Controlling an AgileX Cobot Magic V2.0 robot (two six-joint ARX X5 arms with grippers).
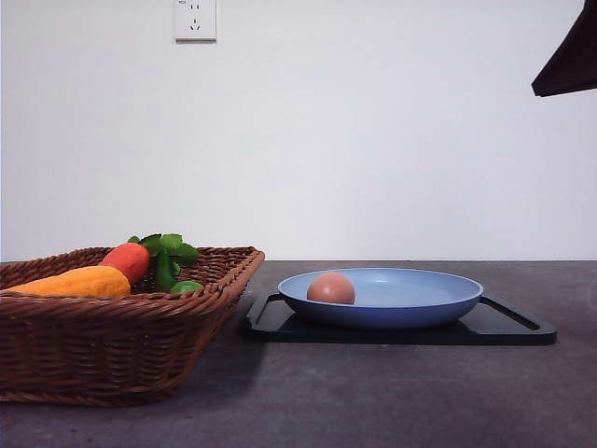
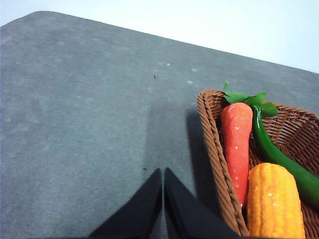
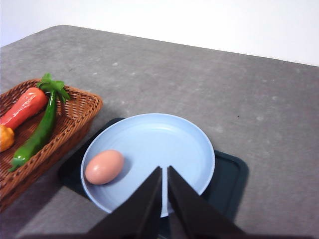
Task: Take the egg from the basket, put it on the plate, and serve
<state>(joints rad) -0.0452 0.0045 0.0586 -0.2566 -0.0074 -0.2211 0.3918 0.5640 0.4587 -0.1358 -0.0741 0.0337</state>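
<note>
1. While lying on its side, egg inside plate, near the rim on the basket side; also seen in right wrist view on the plate floor.
2. Plate seated on black tray; tray flat on grey desk.
3. Basket at the robot's left of the tray, just beside it; touching or apart, cannot tell.
4. In basket: orange carrot with green leaves, yellow corn cob, long green pepper. Carrot along the basket wall in left wrist view, corn next to it.
5. Left gripper above bare desk just outside the basket rim; fingers pressed together, only a hairline slit between them, nothing held.
6. Right gripper high up and off to the right, well clear of the plate and egg; fingers closed together, empty.
7. Wall socket on white wall behind.
</note>
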